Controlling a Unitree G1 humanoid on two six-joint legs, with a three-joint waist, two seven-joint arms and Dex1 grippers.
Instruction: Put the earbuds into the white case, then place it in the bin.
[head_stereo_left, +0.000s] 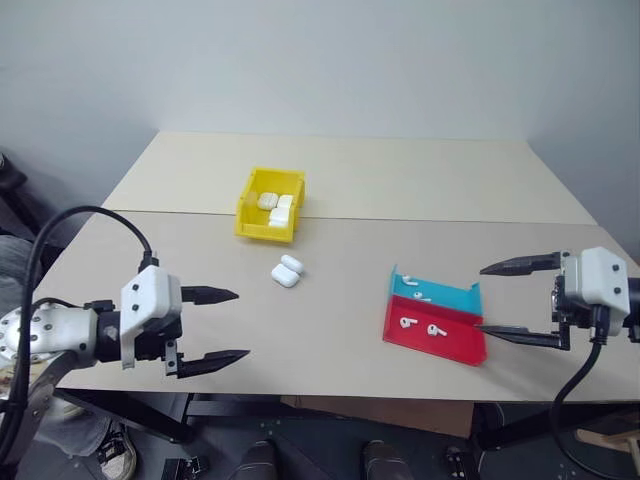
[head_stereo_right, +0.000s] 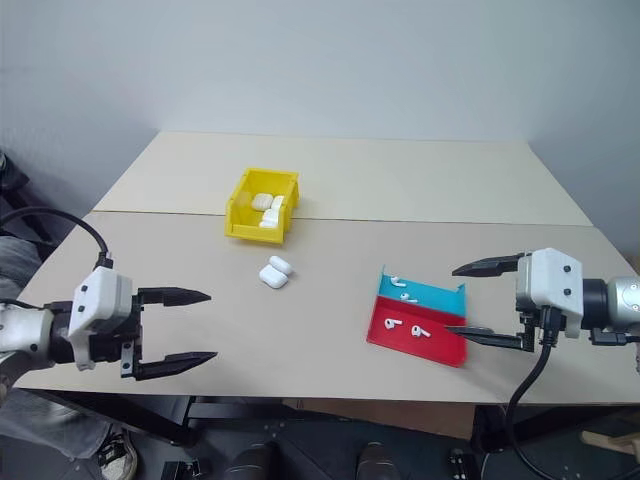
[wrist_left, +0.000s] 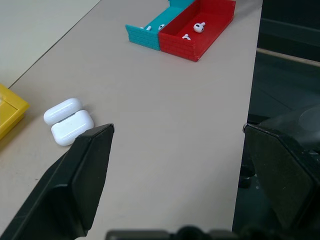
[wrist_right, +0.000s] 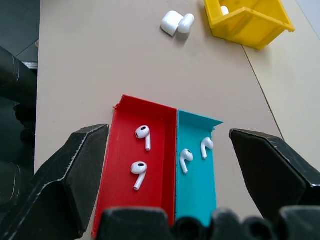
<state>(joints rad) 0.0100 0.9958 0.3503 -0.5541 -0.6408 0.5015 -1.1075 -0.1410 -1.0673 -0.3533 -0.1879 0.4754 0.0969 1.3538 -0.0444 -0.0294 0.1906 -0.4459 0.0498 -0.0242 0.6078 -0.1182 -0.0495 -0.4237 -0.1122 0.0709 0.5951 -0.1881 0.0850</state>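
The white case (head_stereo_left: 287, 271) lies on the tan table in front of the yellow bin (head_stereo_left: 264, 229), and its lid looks flipped open. Two earbuds (wrist_right: 143, 135) rest in the red half of a small tray (head_stereo_left: 455, 346), and two more earbuds (wrist_right: 186, 157) rest in its teal half. My left gripper (head_stereo_left: 242, 323) hovers open near the table's front edge, left of the case and apart from it. On the right, my right gripper (head_stereo_left: 480, 299) is open beside the tray, nothing between its fingers.
Several white cases (head_stereo_left: 278, 207) sit inside the yellow bin. A seam (head_stereo_left: 450, 221) runs across where two tabletops meet, under the bin. The front table edge (head_stereo_left: 330, 395) lies close below both grippers. A cable (head_stereo_left: 100, 215) loops over my left arm.
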